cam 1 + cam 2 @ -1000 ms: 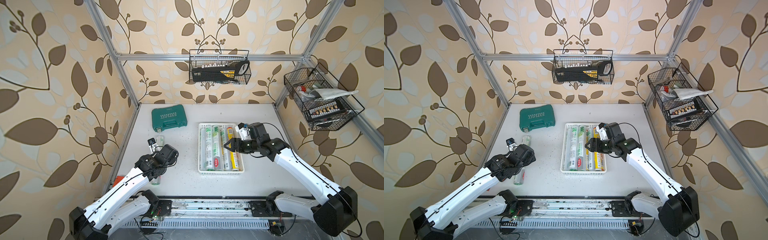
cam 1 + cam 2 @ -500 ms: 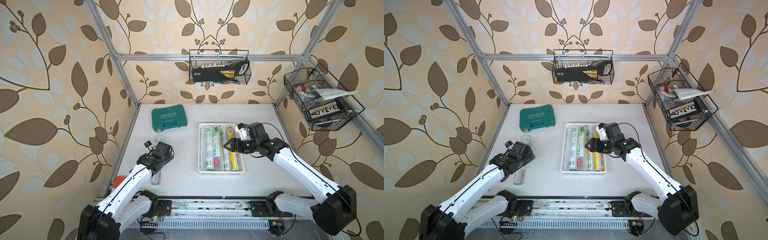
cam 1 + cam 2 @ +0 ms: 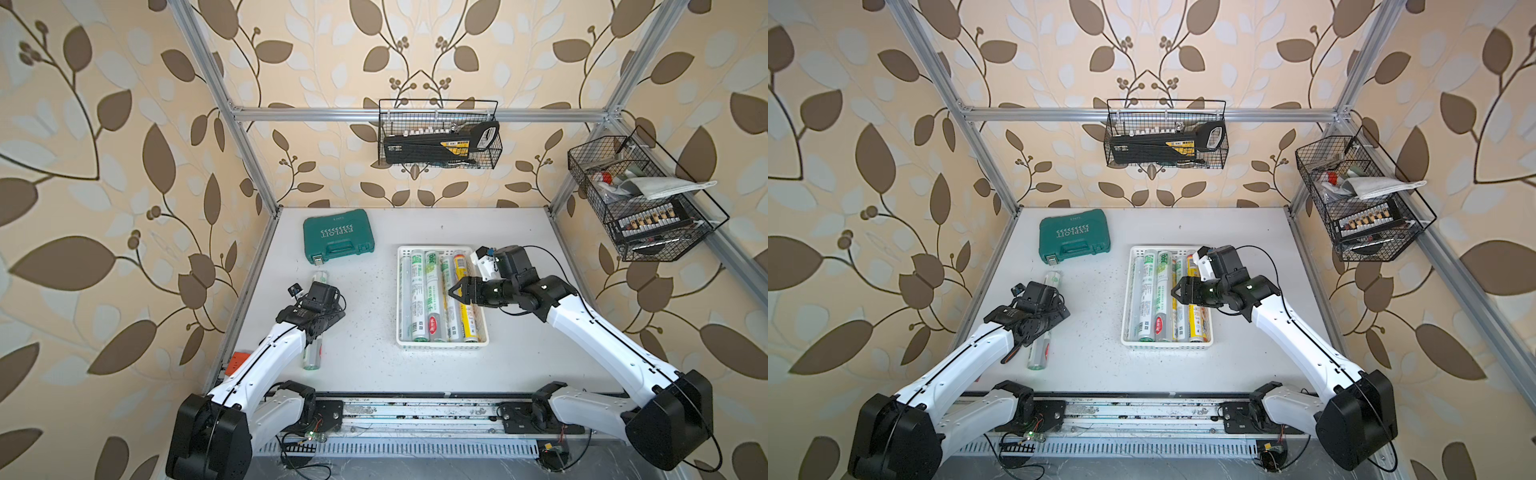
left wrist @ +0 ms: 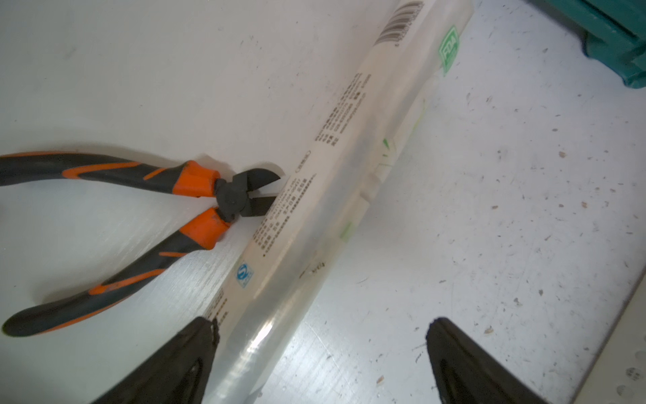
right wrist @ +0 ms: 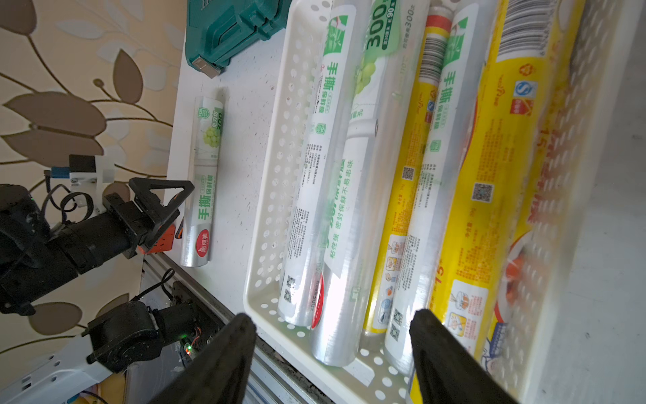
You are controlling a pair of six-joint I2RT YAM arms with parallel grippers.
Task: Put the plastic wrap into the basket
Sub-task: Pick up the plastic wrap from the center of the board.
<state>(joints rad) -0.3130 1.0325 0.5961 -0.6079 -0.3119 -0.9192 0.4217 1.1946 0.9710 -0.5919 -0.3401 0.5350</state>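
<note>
The white lattice-sided basket (image 3: 442, 345) (image 3: 1166, 345) (image 5: 276, 175) sits right of the table's middle and holds several plastic wrap rolls (image 3: 428, 291) (image 5: 335, 196), silver-green and yellow-red. One more silver-green roll (image 3: 311, 353) (image 3: 1038, 353) (image 4: 335, 189) (image 5: 206, 175) lies on the table at the left. My left gripper (image 3: 328, 318) (image 3: 1054, 318) (image 4: 323, 328) (image 5: 164, 199) hangs open over its middle, the roll lying close to one finger (image 4: 195, 349). My right gripper (image 3: 454, 293) (image 3: 1177, 293) (image 5: 332, 320) hovers open and empty above the rolls in the basket.
Orange-and-black cutting pliers (image 4: 209, 196) lie against the loose roll, on its side away from the basket. A teal tool case (image 3: 338, 235) (image 3: 1074, 236) stands at the back left. Black wire baskets hang on the back wall (image 3: 438, 141) and the right wall (image 3: 636, 199).
My left arm has swung and its gripper has shifted slightly left and back over the loose roll. The right arm and the basket have stayed still.
</note>
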